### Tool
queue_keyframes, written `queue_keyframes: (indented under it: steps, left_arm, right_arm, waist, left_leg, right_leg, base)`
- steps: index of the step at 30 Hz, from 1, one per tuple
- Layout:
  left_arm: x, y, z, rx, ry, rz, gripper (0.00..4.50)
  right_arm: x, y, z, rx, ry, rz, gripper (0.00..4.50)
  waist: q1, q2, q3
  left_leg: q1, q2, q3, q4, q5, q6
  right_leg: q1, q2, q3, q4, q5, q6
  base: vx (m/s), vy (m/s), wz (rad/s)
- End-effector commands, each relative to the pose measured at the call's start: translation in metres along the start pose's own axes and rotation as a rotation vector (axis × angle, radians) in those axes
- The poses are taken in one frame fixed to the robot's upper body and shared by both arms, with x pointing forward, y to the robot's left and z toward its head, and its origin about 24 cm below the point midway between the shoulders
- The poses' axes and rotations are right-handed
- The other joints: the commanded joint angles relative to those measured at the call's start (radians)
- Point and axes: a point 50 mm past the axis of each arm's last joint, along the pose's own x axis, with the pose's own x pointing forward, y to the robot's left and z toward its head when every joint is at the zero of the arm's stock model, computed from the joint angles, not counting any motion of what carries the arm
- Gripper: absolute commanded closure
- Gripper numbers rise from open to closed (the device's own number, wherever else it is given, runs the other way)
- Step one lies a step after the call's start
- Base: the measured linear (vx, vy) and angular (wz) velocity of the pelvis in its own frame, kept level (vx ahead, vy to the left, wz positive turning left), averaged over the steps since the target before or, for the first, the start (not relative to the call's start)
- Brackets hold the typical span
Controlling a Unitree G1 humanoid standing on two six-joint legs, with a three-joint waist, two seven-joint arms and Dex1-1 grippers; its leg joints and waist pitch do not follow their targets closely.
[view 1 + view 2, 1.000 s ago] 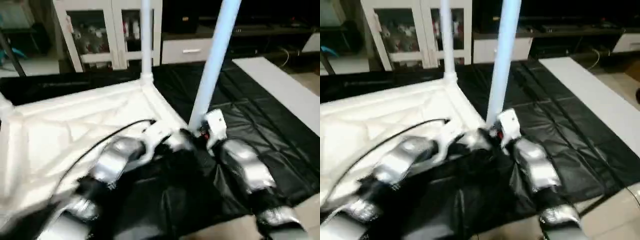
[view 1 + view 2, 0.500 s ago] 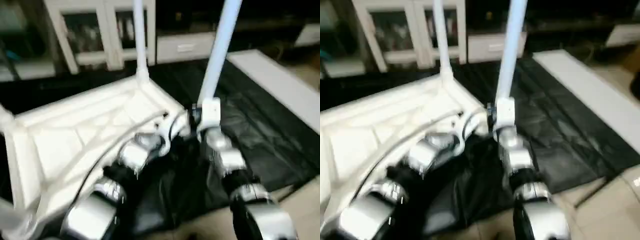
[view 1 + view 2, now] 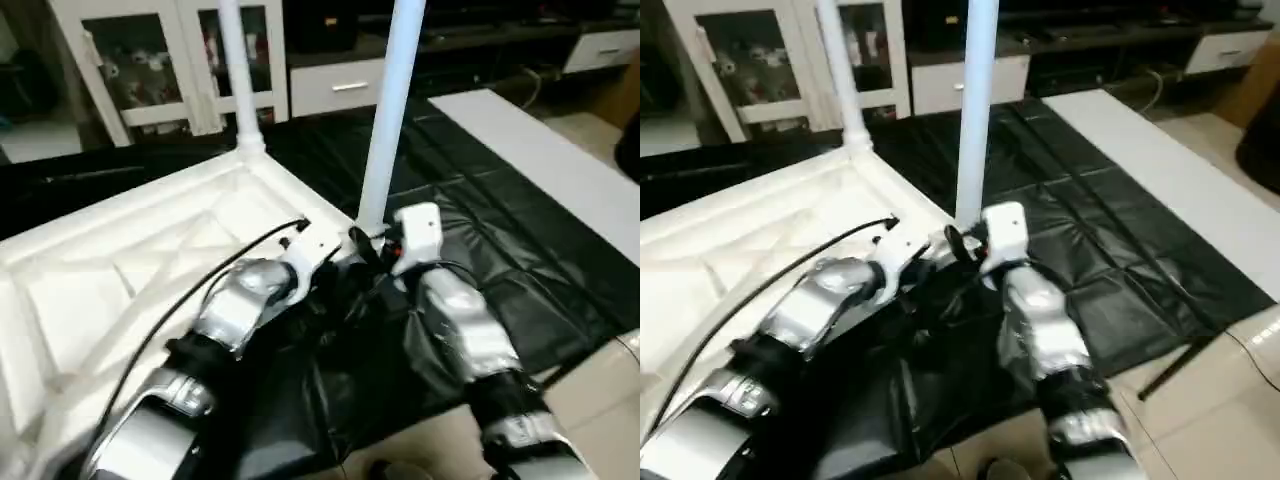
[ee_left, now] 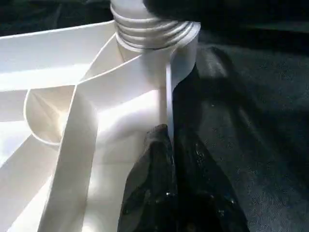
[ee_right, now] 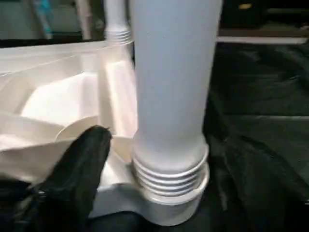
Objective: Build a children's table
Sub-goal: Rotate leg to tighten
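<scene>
Setting: domestic living room. Evidence: white glass-door cabinet (image 3: 150, 60) holding small items, beyond the tool; low dark media unit with white drawer (image 3: 335, 88) beside it; pale tiled floor (image 3: 1200, 420); black plastic sheet (image 3: 500, 250) spread over a raised work table beneath the tool.

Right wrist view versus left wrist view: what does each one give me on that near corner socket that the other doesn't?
Right wrist view alone: the near leg's tube rising upright from its threaded end, and a second leg at the far corner. Left wrist view alone: the left gripper, shut, at the tabletop's rim wall, plus the curved ribs of the underside. Both show the threaded collar seated in the corner socket, with some threads exposed, and the black sheet.
</scene>
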Motion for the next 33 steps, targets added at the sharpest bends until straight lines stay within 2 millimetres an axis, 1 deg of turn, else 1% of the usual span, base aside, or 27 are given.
queue_keyframes:
  steps: [1, 2, 3, 4, 6, 7, 8, 9, 10, 11, 12, 13, 14, 15, 16, 17, 18, 19, 20, 21, 22, 23, 25, 27, 29, 31, 33]
  left_arm:
    - [-0.002, -0.003, -0.004, 0.019, -0.002, -0.034, 4.5]
    - [-0.002, -0.003, -0.004, 0.019, -0.002, -0.034, 4.5]
    - [-0.002, -0.003, -0.004, 0.019, -0.002, -0.034, 4.5]
    - [-0.002, -0.003, -0.004, 0.019, -0.002, -0.034, 4.5]
    - [-0.002, -0.003, -0.004, 0.019, -0.002, -0.034, 4.5]
    - [-0.002, -0.003, -0.004, 0.019, -0.002, -0.034, 4.5]
    - [-0.009, -0.007, -0.009, 0.028, 0.003, -0.093, 4.5]
    - [-0.009, -0.007, -0.009, 0.028, 0.003, -0.093, 4.5]
    - [-0.029, -0.02, -0.017, 0.086, 0.011, -0.326, 4.5]
    - [-0.035, -0.025, -0.02, 0.101, 0.02, -0.401, 4.5]
    - [-0.044, -0.031, -0.023, 0.12, 0.033, -0.506, 4.5]
    - [-0.046, -0.033, -0.023, 0.124, 0.035, -0.533, 4.5]
    - [-0.047, -0.033, -0.022, 0.127, 0.034, -0.529, 4.5]
    - [-0.046, -0.033, -0.022, 0.13, 0.031, -0.518, 4.5]
    - [-0.045, -0.032, -0.021, 0.132, 0.03, -0.513, 4.5]
    - [-0.045, -0.032, -0.021, 0.134, 0.028, -0.504, 4.5]
    - [-0.043, -0.031, -0.019, 0.132, 0.023, -0.481, 4.5]
    - [-0.042, -0.031, -0.019, 0.127, 0.018, -0.475, 4.5]
    - [-0.042, -0.031, -0.018, 0.123, 0.015, -0.475, 4.5]
    - [-0.045, -0.032, -0.018, 0.124, 0.014, -0.481, 4.5]
    - [-0.048, -0.033, -0.019, 0.126, 0.017, -0.489, 4.5]
    - [-0.048, -0.033, -0.019, 0.128, 0.017, -0.489, 4.5]
    - [-0.049, -0.032, -0.018, 0.128, 0.017, -0.488, 4.5]
    - [-0.05, -0.032, -0.018, 0.128, 0.016, -0.491, 4.5]
    - [-0.051, -0.03, -0.017, 0.131, 0.018, -0.489, 4.5]
    - [-0.052, -0.028, -0.019, 0.134, 0.022, -0.471, 4.5]
    - [-0.053, -0.028, -0.019, 0.13, 0.023, -0.465, 4.5]
  right_arm:
    - [-0.001, 0.002, 0.005, -0.005, -0.007, 0.041, 0.22]
    - [-0.001, 0.002, 0.005, -0.005, -0.007, 0.041, 0.22]
    - [-0.001, 0.002, 0.005, -0.005, -0.007, 0.041, 0.22]
    - [-0.001, 0.002, 0.005, -0.005, -0.007, 0.041, 0.22]
    - [-0.001, 0.002, 0.005, -0.005, -0.007, 0.041, 0.22]
    - [-0.001, 0.002, 0.005, -0.005, -0.007, 0.041, 0.22]
    - [-0.012, -0.003, 0.007, -0.049, 0.004, 0.103, 0.1]
    - [-0.012, -0.003, 0.007, -0.049, 0.004, 0.103, 0.1]
    - [-0.044, -0.019, 0.007, -0.142, 0.08, 0.35, 0.1]
    - [-0.054, -0.022, 0.006, -0.167, 0.114, 0.428, 0.1]
    - [-0.068, -0.026, 0.005, -0.198, 0.17, 0.54, 0.1]
    - [-0.072, -0.028, 0.004, -0.208, 0.19, 0.573, 0.1]
    - [-0.073, -0.028, 0.004, -0.22, 0.205, 0.585, 0.1]
    - [-0.073, -0.029, 0.005, -0.227, 0.205, 0.583, 0.1]
    - [-0.073, -0.029, 0.005, -0.23, 0.205, 0.582, 0.1]
    - [-0.073, -0.03, 0.006, -0.235, 0.205, 0.58, 0.1]
    - [-0.072, -0.031, 0.008, -0.229, 0.198, 0.57, 0.1]
    - [-0.071, -0.03, 0.01, -0.225, 0.193, 0.569, 0.1]
    - [-0.07, -0.029, 0.01, -0.221, 0.191, 0.57, 0.1]
    - [-0.072, -0.027, 0.011, -0.218, 0.195, 0.593, 0.1]
    - [-0.075, -0.025, 0.01, -0.211, 0.208, 0.636, 0.1]
    - [-0.076, -0.024, 0.01, -0.208, 0.212, 0.65, 0.1]
    - [-0.076, -0.023, 0.009, -0.21, 0.215, 0.661, 0.1]
    - [-0.077, -0.023, 0.009, -0.211, 0.219, 0.676, 0.1]
    - [-0.074, -0.024, 0.008, -0.228, 0.229, 0.674, 0.1]
    - [-0.071, -0.026, 0.007, -0.258, 0.24, 0.654, 0.1]
    - [-0.07, -0.027, 0.007, -0.258, 0.244, 0.656, 0.1]
  waist:
    - [0.014, -0.019, -0.065]
    - [0.017, -0.018, -0.066]
    - [0.019, -0.017, -0.068]
    - [0.024, -0.012, -0.069]
    - [0.026, -0.012, -0.067]
    - [0.029, -0.012, -0.068]
    - [0.033, -0.012, -0.067]
    - [0.039, -0.013, -0.067]
    - [0.04, -0.006, -0.068]
    - [0.056, -0.01, -0.073]
    - [0.055, -0.008, -0.069]
    - [0.061, -0.011, -0.066]
    - [0.061, -0.013, -0.063]
    - [0.06, -0.022, -0.065]
    - [0.062, -0.021, -0.069]
    - [0.069, -0.021, -0.071]
    - [0.07, -0.021, -0.072]
    - [0.072, -0.024, -0.073]
    - [0.078, -0.023, -0.074]
    - [0.08, -0.024, -0.076]
    - [0.085, -0.024, -0.076]
    - [0.086, -0.024, -0.077]
    - [0.085, -0.024, -0.078]
    - [0.086, -0.025, -0.077]
    - [0.085, -0.035, -0.075]
    - [0.084, -0.038, -0.072]
    - [0.085, -0.037, -0.072]
  left_leg:
    - [0.009, 0.063, -0.023, -0.098, -0.299, 0.052]
    - [0.015, 0.062, -0.022, -0.096, -0.309, 0.044]
    - [0.019, 0.062, -0.021, -0.094, -0.305, 0.037]
    - [0.017, 0.066, -0.021, -0.096, -0.28, 0.028]
    - [0.013, 0.066, -0.02, -0.098, -0.274, 0.022]
    - [0.012, 0.066, -0.02, -0.099, -0.272, 0.015]
    - [0.013, 0.065, -0.02, -0.099, -0.273, 0.012]
    - [0.013, 0.068, -0.021, -0.1, -0.272, 0.013]
    - [0.012, 0.068, -0.02, -0.101, -0.267, 0.018]
    - [0.014, 0.08, -0.026, -0.099, -0.255, 0.037]
    - [0.016, 0.082, -0.021, -0.101, -0.246, 0.043]
    - [0.023, 0.075, -0.009, -0.096, -0.247, 0.055]
    - [0.022, 0.069, -0.004, -0.094, -0.261, 0.056]
    - [0.021, 0.069, -0.004, -0.092, -0.263, 0.055]
    - [0.015, 0.069, -0.008, -0.092, -0.234, 0.052]
    - [0.021, 0.071, -0.006, -0.09, -0.206, 0.049]
    - [0.022, 0.072, -0.006, -0.09, -0.188, 0.049]
    - [0.019, 0.072, -0.006, -0.089, -0.16, 0.052]
    - [0.021, 0.073, -0.005, -0.089, -0.142, 0.056]
    - [0.02, 0.073, -0.005, -0.089, -0.131, 0.058]
    - [0.022, 0.074, -0.004, -0.089, -0.113, 0.067]
    - [0.021, 0.074, -0.004, -0.088, -0.109, 0.07]
    - [0.024, 0.072, 0.0, -0.085, -0.098, 0.081]
    - [0.025, 0.071, 0.003, -0.085, -0.11, 0.079]
    - [0.023, 0.071, 0.003, -0.086, -0.131, 0.072]
    - [0.023, 0.071, 0.002, -0.088, -0.164, 0.05]
    - [0.027, 0.072, 0.001, -0.089, -0.175, 0.036]
  right_leg:
    - [0.035, -0.029, 0.038, -0.062, -0.391, -0.157]
    - [0.031, -0.028, 0.038, -0.063, -0.413, -0.154]
    - [0.03, -0.03, 0.04, -0.063, -0.412, -0.155]
    - [0.03, -0.026, 0.043, -0.058, -0.371, -0.165]
    - [0.033, -0.021, 0.045, -0.055, -0.357, -0.165]
    - [0.037, -0.02, 0.045, -0.054, -0.355, -0.163]
    - [0.038, -0.019, 0.044, -0.054, -0.358, -0.16]
    - [0.042, -0.019, 0.044, -0.052, -0.352, -0.154]
    - [0.043, -0.017, 0.045, -0.049, -0.342, -0.155]
    - [0.057, -0.019, 0.048, -0.041, -0.306, -0.148]
    - [0.048, -0.018, 0.052, -0.038, -0.282, -0.161]
    - [0.036, -0.011, 0.055, -0.039, -0.246, -0.204]
    - [0.032, -0.009, 0.057, -0.039, -0.264, -0.208]
    - [0.034, -0.01, 0.059, -0.039, -0.278, -0.207]
    - [0.043, -0.014, 0.059, -0.035, -0.297, -0.198]
    - [0.038, -0.014, 0.06, -0.035, -0.296, -0.195]
    - [0.039, -0.015, 0.061, -0.033, -0.283, -0.199]
    - [0.042, -0.012, 0.061, -0.029, -0.254, -0.206]
    - [0.042, -0.01, 0.061, -0.025, -0.233, -0.21]
    - [0.044, -0.009, 0.062, -0.022, -0.22, -0.212]
    - [0.045, -0.006, 0.063, -0.015, -0.181, -0.219]
    - [0.047, -0.005, 0.063, -0.012, -0.169, -0.22]
    - [0.044, -0.004, 0.065, -0.012, -0.144, -0.229]
    - [0.044, -0.005, 0.066, -0.016, -0.163, -0.229]
    - [0.045, -0.007, 0.067, -0.02, -0.205, -0.22]
    - [0.042, -0.009, 0.067, -0.026, -0.275, -0.201]
    - [0.039, -0.009, 0.068, -0.029, -0.299, -0.19]
  base:
    - [0.0, 0.0, 0.0]
    - [0.0, 0.0, 0.0]
    - [0.0, 0.0, 0.0]
    - [0.0, 0.0, 0.0]
    - [0.0, 0.0, 0.0]
    - [0.0, 0.0, 0.0]
    - [0.0, 0.0, 0.0]
    - [0.0, 0.0, 0.0]
    - [0.0, 0.0, 0.0]
    - [0.053, -0.013, 0.02]
    - [0.104, -0.023, 0.06]
    - [0.09, -0.017, 0.06]
    - [0.075, -0.028, 0.07]
    - [0.0, 0.0, 0.0]
    - [0.0, 0.0, 0.0]
    - [0.0, 0.0, 0.0]
    - [0.0, 0.0, 0.0]
    - [0.0, 0.0, 0.0]
    - [0.0, 0.0, 0.0]
    - [0.0, 0.0, 0.0]
    - [0.0, 0.0, 0.0]
    - [0.0, 0.0, 0.0]
    - [0.0, 0.0, 0.0]
    - [0.0, 0.0, 0.0]
    - [0.0, 0.0, 0.0]
    - [0.0, 0.0, 0.0]
    - [0.0, 0.0, 0.0]
